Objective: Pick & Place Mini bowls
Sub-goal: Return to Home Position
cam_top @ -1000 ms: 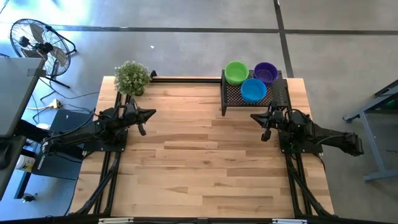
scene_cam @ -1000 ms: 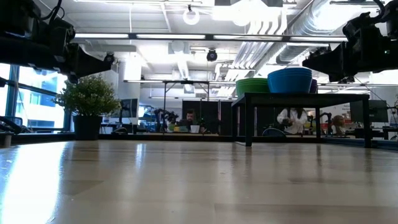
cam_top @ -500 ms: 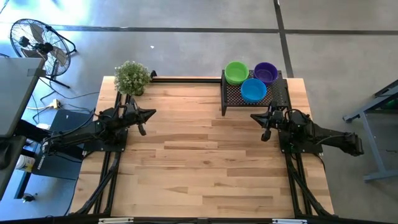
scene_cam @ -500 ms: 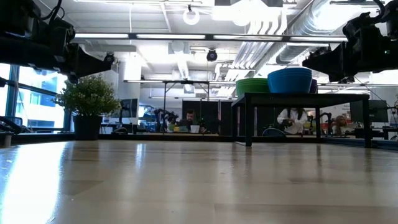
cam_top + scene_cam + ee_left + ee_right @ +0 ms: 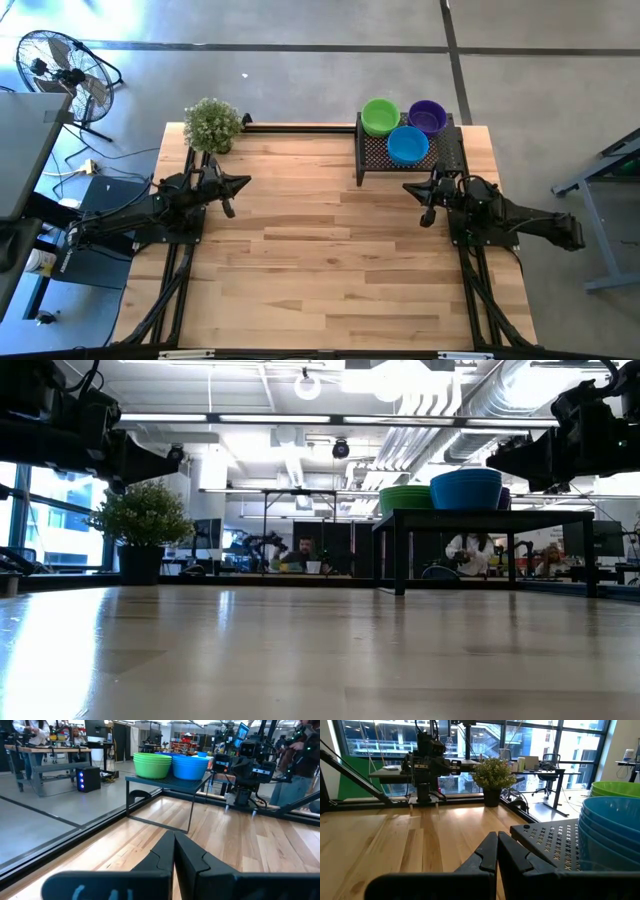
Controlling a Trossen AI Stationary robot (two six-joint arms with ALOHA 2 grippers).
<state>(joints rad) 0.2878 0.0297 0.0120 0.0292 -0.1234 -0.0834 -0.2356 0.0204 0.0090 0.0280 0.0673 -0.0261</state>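
Both arms are pulled in low at the table's sides and nothing's in hand: my left gripper [image 5: 174, 855] has its fingers pressed flat together, empty, and my right gripper [image 5: 497, 852] is clamped closed on nothing too. They point at each other across the bare wooden table [image 5: 330, 260], which to me reads as the rest pose, because I can't spot any loose bowl on the wood to go after. The mini bowls are all up on the black mesh rack [image 5: 445, 155], sorted by colour, which I take to be the point of the job. The blue stack [image 5: 407, 145] sits just beside my right gripper, close enough to crowd its wrist camera. The green stack [image 5: 380, 116] is next to it, farther along the rack, and the purple stack [image 5: 427, 116] sits behind the blue. From my left gripper the whole rack is well across the table, green and blue stacks side by side on top. Obstacles, then: the rack's near corner sits close by my right gripper, so any swing that way needs care. The potted plant [image 5: 212, 124] stands near my left gripper at the table's corner. A floor fan [image 5: 60, 65] is well off the table, and a person [image 5: 300, 765] stands beyond my right arm, clear of both grippers.
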